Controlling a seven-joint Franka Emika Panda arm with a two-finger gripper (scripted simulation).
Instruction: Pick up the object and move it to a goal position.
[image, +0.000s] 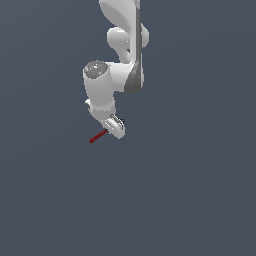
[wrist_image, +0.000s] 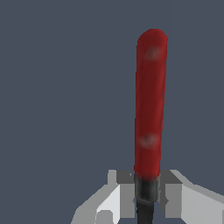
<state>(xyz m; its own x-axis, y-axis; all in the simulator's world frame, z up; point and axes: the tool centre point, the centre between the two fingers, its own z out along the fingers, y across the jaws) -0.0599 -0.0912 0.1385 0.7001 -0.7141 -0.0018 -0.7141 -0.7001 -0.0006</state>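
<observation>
A slender red-handled tool (wrist_image: 150, 105) sticks out from the white gripper (wrist_image: 146, 194), whose two fingers (wrist_image: 120, 192) are closed against its black head. In the exterior view, the tool (image: 98, 136) points toward that view's lower left from the gripper (image: 115, 127). Behind, the white arm (image: 122, 45) rises against a plain grey-blue background (image: 200, 175).

The tool (image: 98, 136) sits between the fingers of the pincer (image: 111, 129), its handle sticking out toward eight o'clock in the exterior view, the arm (image: 122, 55) at twelve o'clock above.
</observation>
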